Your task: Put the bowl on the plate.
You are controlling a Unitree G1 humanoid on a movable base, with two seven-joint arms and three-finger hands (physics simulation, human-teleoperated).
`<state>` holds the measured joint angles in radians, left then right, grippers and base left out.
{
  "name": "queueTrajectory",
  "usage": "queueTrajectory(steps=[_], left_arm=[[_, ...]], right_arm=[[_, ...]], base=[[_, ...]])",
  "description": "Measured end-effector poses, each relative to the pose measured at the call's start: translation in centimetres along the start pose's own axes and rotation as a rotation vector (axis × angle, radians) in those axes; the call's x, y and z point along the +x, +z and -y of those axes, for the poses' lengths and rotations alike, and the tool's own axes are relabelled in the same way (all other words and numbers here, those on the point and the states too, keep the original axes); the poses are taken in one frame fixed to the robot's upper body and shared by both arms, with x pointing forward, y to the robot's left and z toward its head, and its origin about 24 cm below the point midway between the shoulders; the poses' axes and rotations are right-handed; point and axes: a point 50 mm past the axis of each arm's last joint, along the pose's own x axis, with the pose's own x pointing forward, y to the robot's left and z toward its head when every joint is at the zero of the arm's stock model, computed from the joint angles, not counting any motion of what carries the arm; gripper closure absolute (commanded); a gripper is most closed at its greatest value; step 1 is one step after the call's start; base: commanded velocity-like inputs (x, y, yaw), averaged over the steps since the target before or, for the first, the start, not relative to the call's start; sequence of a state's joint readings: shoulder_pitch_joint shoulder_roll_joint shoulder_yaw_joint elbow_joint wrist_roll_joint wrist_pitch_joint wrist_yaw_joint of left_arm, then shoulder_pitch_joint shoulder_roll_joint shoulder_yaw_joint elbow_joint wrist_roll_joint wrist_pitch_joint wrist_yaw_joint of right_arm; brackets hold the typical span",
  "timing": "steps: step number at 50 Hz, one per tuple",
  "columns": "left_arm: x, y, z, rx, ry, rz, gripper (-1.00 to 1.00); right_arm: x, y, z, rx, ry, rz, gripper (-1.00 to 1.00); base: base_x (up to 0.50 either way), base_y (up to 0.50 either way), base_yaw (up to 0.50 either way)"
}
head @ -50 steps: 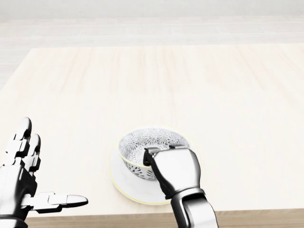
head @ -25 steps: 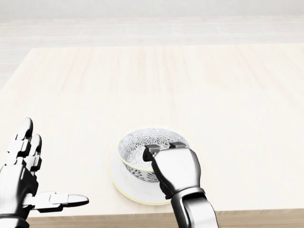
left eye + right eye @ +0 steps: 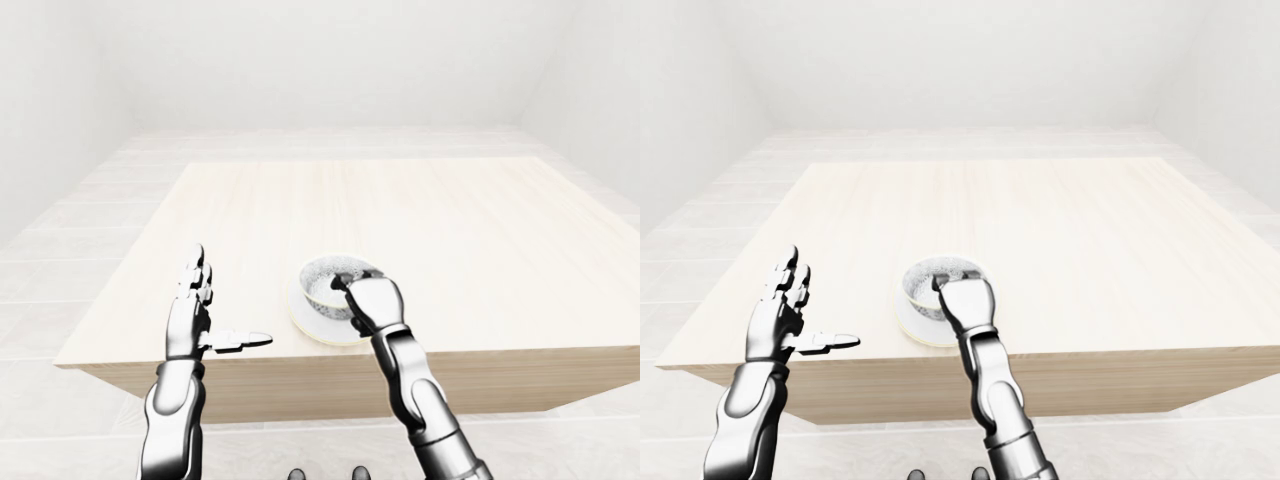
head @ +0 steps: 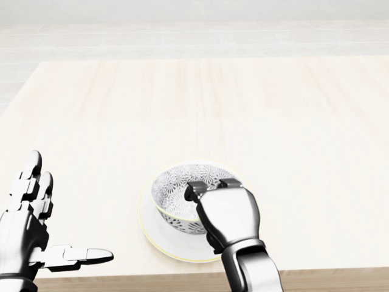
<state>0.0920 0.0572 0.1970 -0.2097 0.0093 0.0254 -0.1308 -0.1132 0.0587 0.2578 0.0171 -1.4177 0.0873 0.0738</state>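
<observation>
A patterned bowl, white with a dark speckled design, sits on a white plate near the bottom edge of the table in the head view. My right hand grips the bowl's right rim, its fingertips hooked over the rim into the bowl and the palm covering the bowl's right side. My left hand hovers open at the lower left of the head view, fingers spread and thumb pointing right, well apart from the plate.
The light wooden table stretches away above the plate. Its near edge lies just below the plate. Pale tiled floor surrounds the table.
My right hand has shifted slightly up and to the right on the bowl's rim. The bowl, plate and left hand stay almost where they were.
</observation>
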Motion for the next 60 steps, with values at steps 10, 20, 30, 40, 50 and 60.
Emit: queueTrajectory(steps=[10,20,30,40,50,60], left_arm=[[-0.1,0.0,0.0,-0.002,-0.001,0.000,-1.00],[-0.1,0.2,-0.1,-0.003,0.000,0.003,-1.00],[-0.2,0.4,-0.2,-0.002,0.002,0.006,-1.00],[-0.1,0.4,-0.2,0.000,0.002,0.006,-1.00],[-0.1,0.3,-0.2,0.001,0.004,0.006,-1.00],[-0.1,0.4,-0.2,0.000,0.005,0.007,-1.00]], right_arm=[[-0.2,0.0,0.2,0.000,-0.006,0.000,-0.26],[-0.3,0.0,0.5,-0.002,-0.010,0.000,-0.84],[-0.5,0.1,0.9,-0.006,-0.019,0.002,-1.00],[-0.5,0.0,1.2,-0.003,-0.024,-0.001,-1.00],[-0.7,-0.2,2.0,0.010,-0.026,-0.004,-1.00],[-1.4,-0.5,3.5,0.037,-0.027,-0.005,-1.00]], base=[[0.00,0.00,0.00],[0.00,0.00,0.00],[0.00,0.00,0.00],[0.00,0.00,0.00],[0.00,0.00,0.00],[0.00,0.00,0.00]])
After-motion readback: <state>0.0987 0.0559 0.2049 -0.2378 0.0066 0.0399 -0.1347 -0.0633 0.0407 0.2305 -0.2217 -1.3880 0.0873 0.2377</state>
